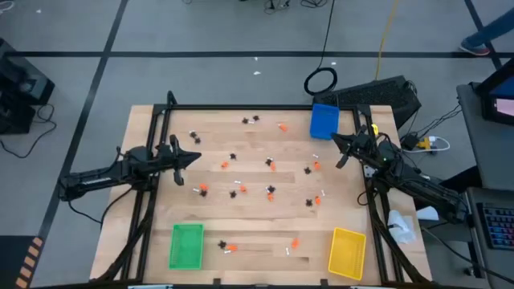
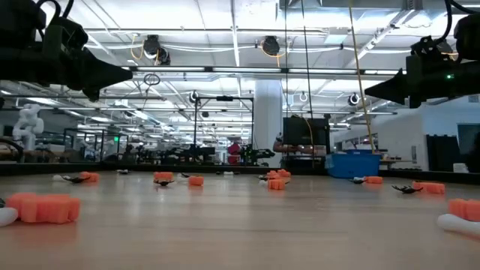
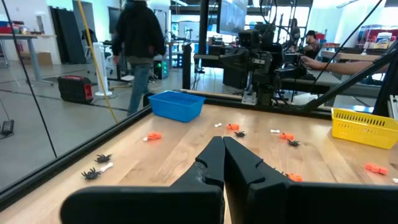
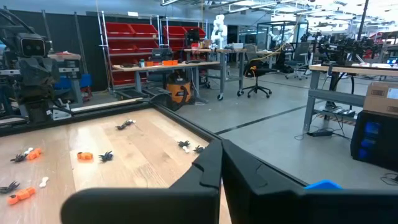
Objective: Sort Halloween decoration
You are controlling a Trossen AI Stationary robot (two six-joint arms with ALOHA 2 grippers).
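Observation:
Many tiny Halloween trinkets lie scattered flat on the wooden table (image 1: 257, 241): orange lumps (image 1: 273, 166), black spider-like shapes (image 1: 271, 191) and white bone-like sticks (image 1: 195, 190). My left gripper (image 1: 198, 157) hovers shut above the table's left side, fingers (image 3: 222, 163) pointing toward the right. My right gripper (image 1: 337, 141) hovers shut above the right side, beside the blue tray (image 1: 324, 120), fingers (image 4: 219, 163) pointing toward the left. Neither holds anything.
A green tray (image 1: 186, 246) stands at the near left, a yellow tray (image 1: 348, 253) at the near right, the blue tray at the far right. Black frame rails (image 1: 241, 107) border the table. A person (image 3: 138, 43) walks in the room beyond.

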